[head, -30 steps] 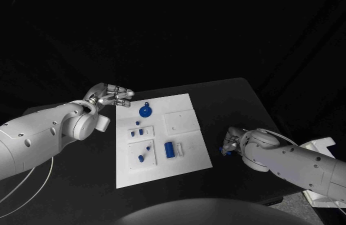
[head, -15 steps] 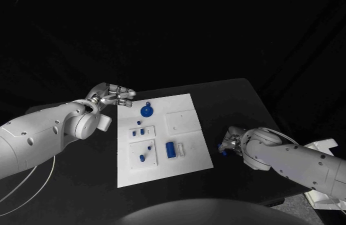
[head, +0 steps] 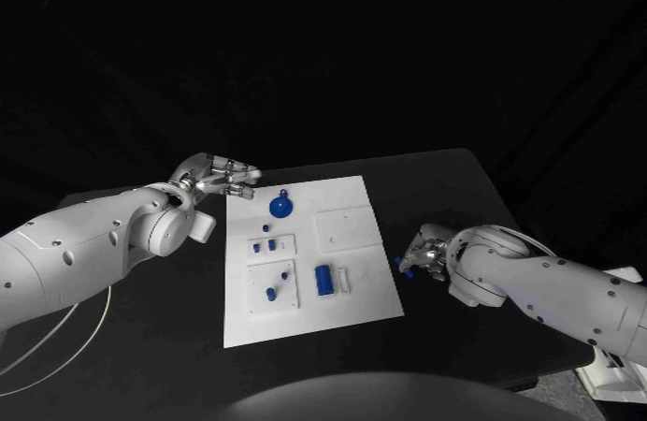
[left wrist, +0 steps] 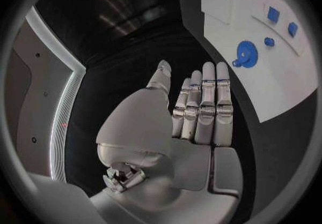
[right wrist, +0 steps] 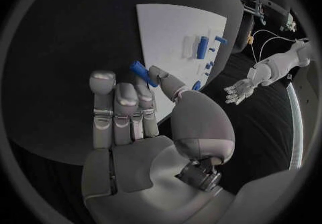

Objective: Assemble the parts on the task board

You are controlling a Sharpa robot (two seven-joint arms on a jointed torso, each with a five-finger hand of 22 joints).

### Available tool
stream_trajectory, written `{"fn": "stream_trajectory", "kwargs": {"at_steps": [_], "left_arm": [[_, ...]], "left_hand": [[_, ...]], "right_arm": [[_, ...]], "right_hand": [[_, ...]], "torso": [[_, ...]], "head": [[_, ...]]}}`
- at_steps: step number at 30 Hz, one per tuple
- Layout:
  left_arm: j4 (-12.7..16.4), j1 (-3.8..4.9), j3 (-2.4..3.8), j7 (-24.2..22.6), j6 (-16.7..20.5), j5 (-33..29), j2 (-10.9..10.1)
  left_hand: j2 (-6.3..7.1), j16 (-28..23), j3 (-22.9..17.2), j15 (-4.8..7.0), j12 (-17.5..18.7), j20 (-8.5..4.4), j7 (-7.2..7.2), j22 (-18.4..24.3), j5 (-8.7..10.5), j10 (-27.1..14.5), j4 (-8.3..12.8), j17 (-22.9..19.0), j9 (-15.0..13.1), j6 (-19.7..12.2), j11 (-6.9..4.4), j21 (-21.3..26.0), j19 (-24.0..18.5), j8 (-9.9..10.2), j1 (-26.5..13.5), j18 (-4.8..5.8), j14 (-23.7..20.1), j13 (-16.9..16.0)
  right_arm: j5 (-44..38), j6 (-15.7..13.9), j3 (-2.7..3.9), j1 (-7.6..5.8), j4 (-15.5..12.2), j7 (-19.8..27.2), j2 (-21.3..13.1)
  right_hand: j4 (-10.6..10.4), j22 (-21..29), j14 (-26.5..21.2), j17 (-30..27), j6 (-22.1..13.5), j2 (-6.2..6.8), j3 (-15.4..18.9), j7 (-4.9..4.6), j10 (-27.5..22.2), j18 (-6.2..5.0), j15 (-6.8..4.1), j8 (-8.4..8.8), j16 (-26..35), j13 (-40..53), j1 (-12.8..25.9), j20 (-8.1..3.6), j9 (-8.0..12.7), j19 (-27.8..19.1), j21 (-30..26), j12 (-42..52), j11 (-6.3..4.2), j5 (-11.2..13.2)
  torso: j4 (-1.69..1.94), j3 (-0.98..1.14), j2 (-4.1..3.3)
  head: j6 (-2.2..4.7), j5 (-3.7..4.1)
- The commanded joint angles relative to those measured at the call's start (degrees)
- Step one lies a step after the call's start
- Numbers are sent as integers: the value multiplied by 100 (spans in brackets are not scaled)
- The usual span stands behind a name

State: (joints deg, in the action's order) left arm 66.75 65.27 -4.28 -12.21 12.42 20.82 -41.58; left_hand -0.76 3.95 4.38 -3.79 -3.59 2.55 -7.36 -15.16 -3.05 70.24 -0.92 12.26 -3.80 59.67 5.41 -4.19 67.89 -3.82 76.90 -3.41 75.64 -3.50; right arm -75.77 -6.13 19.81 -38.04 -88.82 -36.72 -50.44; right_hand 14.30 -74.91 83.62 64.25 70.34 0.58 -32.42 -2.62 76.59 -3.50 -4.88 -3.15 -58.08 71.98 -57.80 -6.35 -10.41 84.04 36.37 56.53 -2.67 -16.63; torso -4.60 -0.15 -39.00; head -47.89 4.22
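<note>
The white task board point(head: 353, 194) lies mid-table, carrying a blue gear point(head: 280, 205), a blue cylinder point(head: 323, 279) and several small blue pieces. Just off the board's right edge, my right hand point(head: 426, 251) pinches a small blue part point(head: 403, 265) between thumb and finger. The right wrist view shows that part point(right wrist: 141, 72) held at the fingertips, just off the edge of the board point(right wrist: 171, 31). My left hand point(head: 216, 175) hovers by the board's far left corner with straight fingers and holds nothing. In the left wrist view it point(left wrist: 198, 111) is beside the board point(left wrist: 268, 82), not far from the gear point(left wrist: 246, 54).
The black table point(head: 445, 187) surrounds the board, with bare surface to the board's right and left. A white object point(head: 613, 384) sits past the table's right near corner. My left hand point(right wrist: 240, 91) appears small in the right wrist view.
My right hand has carried the small blue part away from the table's near edge and closer to the board's right edge. The left hand has hardly moved.
</note>
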Motion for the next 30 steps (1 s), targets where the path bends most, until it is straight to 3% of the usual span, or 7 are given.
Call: {"fn": "stream_trajectory", "kwargs": {"at_steps": [1,8,14,23,26,30], "left_arm": [[12,2,3,-2,-100,-13,8],[2,2,3,12,-131,-9,49],[-3,1,3,20,-154,-8,71],[-7,1,2,29,-173,-8,83],[-9,1,1,32,-177,-8,84],[-11,1,1,36,-189,-7,93]], "left_hand": [[-40,-6,-2,31,13,-10,-14,4,-23,-50,41,9,-8,-21,3,-27,2,10,1,73,-3,-5],[-44,-6,-5,29,12,-8,-13,4,-24,-60,41,8,-7,-27,4,-26,-2,11,-2,72,-6,-5],[-44,-6,-5,29,12,-8,-13,4,-24,-60,41,8,-7,-27,4,-26,-2,11,-2,72,-6,-5],[-44,-7,-5,29,12,-8,-14,3,-24,-62,42,8,-7,-29,5,-26,-2,11,-4,71,-8,-5],[-46,-7,-6,27,11,-6,-18,3,-25,-69,47,7,-7,-36,8,-25,-5,11,-8,70,-13,-6],[-46,-7,-6,27,11,-6,-18,3,-25,-69,47,7,-7,-36,8,-25,-5,11,-8,70,-13,-6]], "right_arm": [[350,139,2,-75,-75,-24,43],[560,205,-38,-205,-29,-53,328],[407,198,-198,-255,117,-50,611],[241,130,-479,-268,306,2,948],[230,105,-521,-269,363,14,1032],[222,84,-552,-296,443,33,1137]], "right_hand": [[4,-389,5,-7,52,-21,33,13,4,47,-46,-51,35,9,-62,-26,8,300,-5,-12,13,12],[14,-391,2,-10,52,-33,107,12,-4,48,-44,-52,38,13,-70,-23,32,295,-16,-20,17,-43],[19,-397,1,-4,47,-57,188,13,-7,48,-42,-51,35,19,-82,-21,44,295,-18,-20,17,-69],[-50,-384,3,-17,40,-125,436,36,-6,50,-45,-51,57,10,-139,-23,55,298,-55,-35,14,361],[-75,-383,6,-15,39,-139,487,40,-6,51,-46,-51,56,11,-152,-25,63,300,-52,-33,14,426],[-150,-378,8,-12,49,-173,578,62,13,53,-48,-50,53,20,-133,-26,72,300,-57,-10,9,829]], "torso": [[-5,-7,2],[7,-10,2],[1,-11,1],[1,2,-2],[-8,2,-2],[-3,1,-3]], "head": [[15,-39],[64,-128],[53,-248],[29,-383],[24,-402],[22,-415]]}}
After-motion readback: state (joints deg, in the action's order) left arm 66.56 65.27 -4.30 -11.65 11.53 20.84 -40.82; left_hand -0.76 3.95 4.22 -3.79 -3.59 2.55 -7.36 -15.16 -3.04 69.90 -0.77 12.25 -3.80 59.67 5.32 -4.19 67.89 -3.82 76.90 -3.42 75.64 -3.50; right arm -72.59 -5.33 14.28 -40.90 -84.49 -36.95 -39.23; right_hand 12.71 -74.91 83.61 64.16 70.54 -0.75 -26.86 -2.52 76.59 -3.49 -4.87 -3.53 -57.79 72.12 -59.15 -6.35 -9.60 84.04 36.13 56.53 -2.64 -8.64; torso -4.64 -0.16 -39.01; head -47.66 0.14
